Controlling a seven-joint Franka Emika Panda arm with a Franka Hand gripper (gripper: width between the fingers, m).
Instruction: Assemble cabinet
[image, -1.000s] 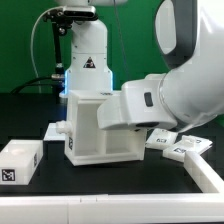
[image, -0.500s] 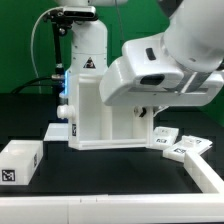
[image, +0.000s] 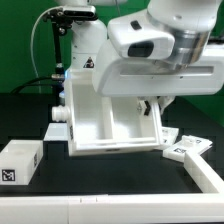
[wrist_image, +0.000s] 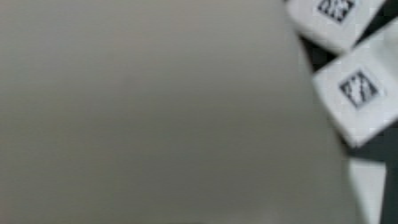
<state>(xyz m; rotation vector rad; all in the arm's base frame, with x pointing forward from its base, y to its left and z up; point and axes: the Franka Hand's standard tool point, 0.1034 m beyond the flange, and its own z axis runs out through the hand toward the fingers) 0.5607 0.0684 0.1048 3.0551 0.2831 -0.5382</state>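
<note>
Exterior view: nearest the camera, on the left of the black bench (image: 100, 178), sat a white tagged block (image: 20, 160). A pale rail (image: 205, 172) ran along the near right corner. Just beyond it, on the right, lay a cluster of small white tagged blocks (image: 186, 150).

The cabinet (image: 105, 120) hung above mid-bench, tilted, with its open hollow turned toward the camera and its lower edge off the bench. A small round peg (image: 60, 113) stuck out from its left side. The arm (image: 165, 45) hung over it from the upper right. The end effector (image: 150, 104) reached down at the cabinet's right wall, largely hidden by the arm's body and the wall. Its fingers were clamped on that wall.

Farther back on the left stood a white pedestal (image: 86, 52) with a triangular warning label.

The wrist view was blurred. A pale flat surface (wrist_image: 143, 110) filled most of it, and white tagged pieces (wrist_image: 361, 92) lay on dark bench at one edge.
</note>
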